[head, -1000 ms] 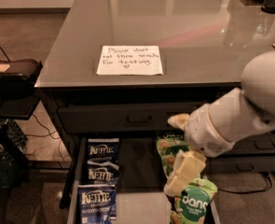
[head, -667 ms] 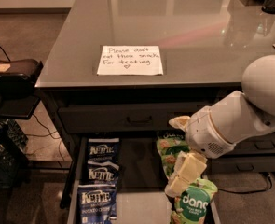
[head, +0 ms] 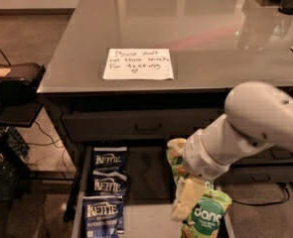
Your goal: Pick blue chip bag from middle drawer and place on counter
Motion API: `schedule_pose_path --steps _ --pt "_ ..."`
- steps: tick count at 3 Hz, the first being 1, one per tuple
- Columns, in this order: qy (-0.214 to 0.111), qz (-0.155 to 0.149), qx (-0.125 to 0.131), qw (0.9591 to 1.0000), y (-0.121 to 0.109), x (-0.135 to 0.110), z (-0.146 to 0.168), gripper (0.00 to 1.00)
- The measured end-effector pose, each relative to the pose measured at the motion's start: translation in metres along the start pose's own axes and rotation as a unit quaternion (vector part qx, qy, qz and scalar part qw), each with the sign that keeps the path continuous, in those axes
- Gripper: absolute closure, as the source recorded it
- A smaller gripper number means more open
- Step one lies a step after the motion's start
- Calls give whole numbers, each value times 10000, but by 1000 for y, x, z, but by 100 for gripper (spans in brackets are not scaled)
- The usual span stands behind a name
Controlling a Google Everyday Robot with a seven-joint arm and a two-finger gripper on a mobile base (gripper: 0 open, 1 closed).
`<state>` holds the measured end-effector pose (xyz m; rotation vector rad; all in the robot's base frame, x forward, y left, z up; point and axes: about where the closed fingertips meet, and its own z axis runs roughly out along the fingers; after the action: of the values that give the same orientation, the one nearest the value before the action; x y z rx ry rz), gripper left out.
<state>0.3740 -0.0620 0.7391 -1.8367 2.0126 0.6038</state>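
Currently, the claw (head: pixel 185 202) is held over the green bags (head: pixel 206 216) at the right of the middle drawer (head: pixel 146 221), it is open, and it is best shifted left and lowered squarely onto a blue chip bag (head: pixel 109 186) laid flat there.

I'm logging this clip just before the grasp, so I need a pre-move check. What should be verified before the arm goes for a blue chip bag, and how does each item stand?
1. Middle drawer pulled out: ok.
2. Blue chip bags exposed: ok, three in a column on the drawer's left.
3. Hand above a blue bag: not ok, it hangs over the drawer's right side by the green dang bag.
4. Hand empty: ok.
5. Space on counter for the bag: ok, bare grey surface beside the paper note.
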Motion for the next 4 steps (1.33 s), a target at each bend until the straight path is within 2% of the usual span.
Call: schedule_pose_path --steps 2,3,4 --pt "-83 -491 -188 9986 -13 12 96 0" --pt "-166 -576 -348 9976 -14 15 141 0" --pt "-162 -586 -348 9975 -16 15 145 0"
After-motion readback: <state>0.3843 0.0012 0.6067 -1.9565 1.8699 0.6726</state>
